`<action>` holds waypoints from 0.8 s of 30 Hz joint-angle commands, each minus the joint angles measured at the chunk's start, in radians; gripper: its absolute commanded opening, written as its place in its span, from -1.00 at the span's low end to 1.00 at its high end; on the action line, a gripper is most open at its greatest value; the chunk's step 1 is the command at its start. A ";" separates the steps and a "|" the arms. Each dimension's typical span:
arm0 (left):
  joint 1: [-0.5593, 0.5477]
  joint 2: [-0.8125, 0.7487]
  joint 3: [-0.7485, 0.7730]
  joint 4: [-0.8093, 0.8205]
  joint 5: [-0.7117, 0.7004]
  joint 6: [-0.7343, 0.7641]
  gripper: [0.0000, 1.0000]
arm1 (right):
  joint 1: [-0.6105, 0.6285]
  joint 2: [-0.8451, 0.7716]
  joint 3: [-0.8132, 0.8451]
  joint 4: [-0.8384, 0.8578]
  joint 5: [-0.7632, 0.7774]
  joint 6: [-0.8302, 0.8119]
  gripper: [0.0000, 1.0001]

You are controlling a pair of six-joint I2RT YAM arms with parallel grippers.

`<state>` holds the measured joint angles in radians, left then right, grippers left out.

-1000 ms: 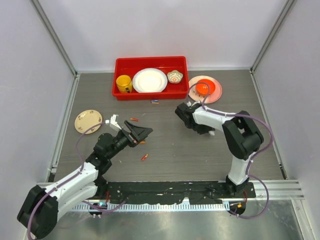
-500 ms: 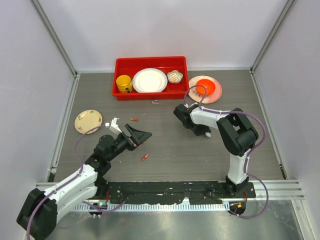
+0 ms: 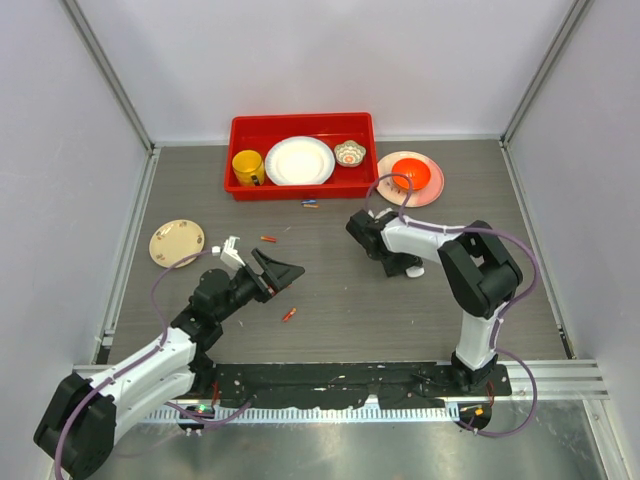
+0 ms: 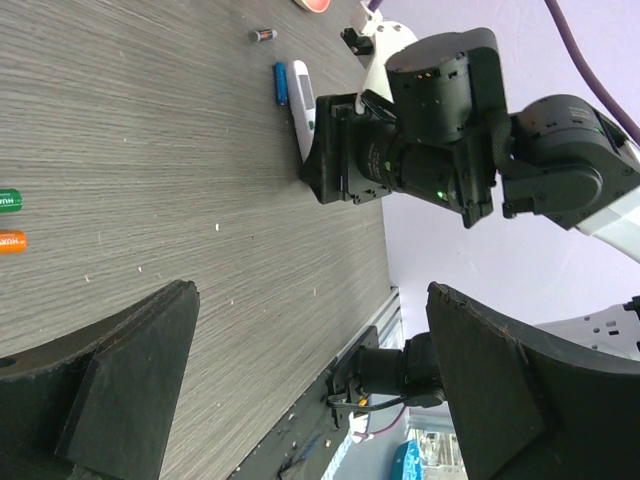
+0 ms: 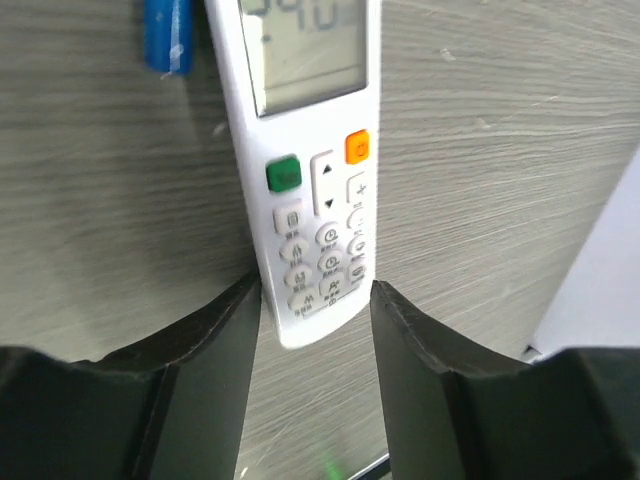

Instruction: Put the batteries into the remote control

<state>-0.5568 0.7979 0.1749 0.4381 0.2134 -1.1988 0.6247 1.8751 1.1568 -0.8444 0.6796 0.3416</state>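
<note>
Start with the table: both arms work its middle, and nothing of the task sits in the red tray at the far edge.

Your right gripper is the one at the remote. The remote lies flat on the table with its button face up, so I judge the battery slot to be on the underside. Its long axis runs straight out from the jaws, in line with the fingers. The button end sits between the fingertips and the display end points away. The jaws stand partly open, one finger close against each long side. You cannot tell from here whether they pinch it or only flank it. Any lift or flip turns on that straddle, since the fingers already line up across the short width.

Your left gripper hangs well apart from the remote, jaws spread wide and holding nothing.

The batteries lie loose. A blue battery rests just beside the remote's display end, parallel to it. A green battery and an orange battery lie side by side nearer your left gripper, which makes the left arm the likelier one to fetch them.
</note>
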 commanded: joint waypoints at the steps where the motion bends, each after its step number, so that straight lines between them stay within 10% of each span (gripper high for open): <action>1: -0.005 0.001 0.005 -0.007 0.015 0.022 0.99 | 0.068 -0.096 -0.011 0.013 -0.103 0.059 0.09; 9: -0.003 -0.008 0.081 -0.203 -0.046 0.105 0.99 | 0.168 -0.412 -0.002 -0.021 -0.118 0.141 0.17; 16: -0.003 0.070 0.248 -0.613 -0.253 0.205 0.99 | 0.182 -0.906 -0.498 0.601 -0.359 0.246 0.18; 24: -0.005 0.170 0.310 -0.734 -0.301 0.235 0.99 | 0.196 -1.002 -0.686 0.820 -0.387 0.289 0.21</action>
<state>-0.5571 0.9501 0.4389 -0.1902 -0.0242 -1.0080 0.8101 0.8845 0.4820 -0.2333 0.3241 0.6041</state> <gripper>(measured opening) 0.996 0.603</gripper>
